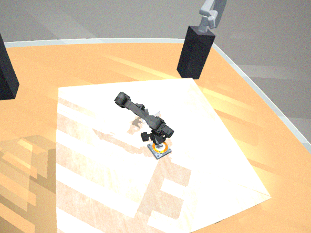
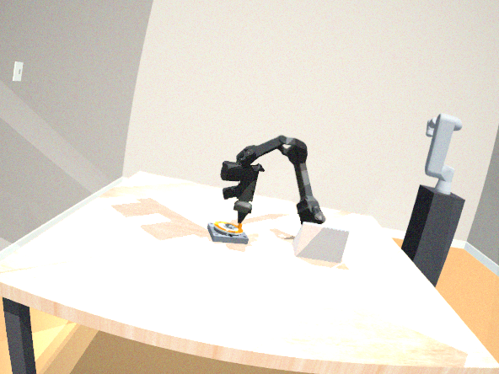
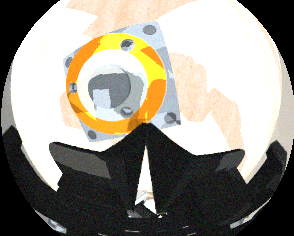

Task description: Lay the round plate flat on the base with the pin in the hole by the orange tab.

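Note:
The round plate, an orange and yellow ring with a white middle (image 1: pixel 154 149) (image 2: pixel 221 229) (image 3: pixel 158 95), sits around the grey post (image 3: pixel 107 85) on the square grey base (image 1: pixel 157 156) (image 2: pixel 229 240) (image 3: pixel 160 41). In the exterior view the plate looks slightly tilted on the base. My gripper (image 2: pixel 240 222) (image 3: pixel 146 127) is shut and empty, pointing down. Its tips are at the plate's rim, beside the small orange tab (image 2: pixel 240 228); whether they touch is unclear. Holes show in the ring in the wrist view. The pin cannot be made out, and the fingertips hide part of the rim.
A pale slanted panel (image 2: pixel 322 244) stands beside the arm's foot on the table (image 1: pixel 105 189) (image 2: pixel 236 299). Beyond the table, a light grey arm (image 1: pixel 221 2) (image 2: pixel 440 147) stands on a black pedestal (image 1: pixel 195 52) (image 2: pixel 434 227). Strong light and shadow patches cross the table.

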You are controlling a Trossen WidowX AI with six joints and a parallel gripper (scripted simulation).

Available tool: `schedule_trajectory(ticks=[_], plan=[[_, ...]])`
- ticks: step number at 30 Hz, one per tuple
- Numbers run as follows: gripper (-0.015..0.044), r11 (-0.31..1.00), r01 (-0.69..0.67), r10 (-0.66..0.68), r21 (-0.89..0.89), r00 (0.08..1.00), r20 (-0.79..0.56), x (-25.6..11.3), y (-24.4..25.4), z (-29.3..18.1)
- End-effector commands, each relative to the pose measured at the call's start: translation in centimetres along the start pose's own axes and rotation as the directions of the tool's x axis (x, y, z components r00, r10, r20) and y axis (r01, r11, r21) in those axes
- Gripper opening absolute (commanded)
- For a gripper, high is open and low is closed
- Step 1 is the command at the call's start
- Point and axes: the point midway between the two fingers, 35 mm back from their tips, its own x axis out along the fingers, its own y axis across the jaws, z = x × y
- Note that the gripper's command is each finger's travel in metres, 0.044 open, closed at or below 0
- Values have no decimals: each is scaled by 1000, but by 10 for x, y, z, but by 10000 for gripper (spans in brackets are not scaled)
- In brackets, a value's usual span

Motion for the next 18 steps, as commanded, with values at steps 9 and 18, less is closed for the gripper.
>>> schedule_trajectory(ticks=[9, 18], plan=[[0, 1000, -3, 3, -4, 1000, -17, 3, 12, -11], [0, 1000, -3, 3, -4, 1000, -17, 3, 21, -15]])
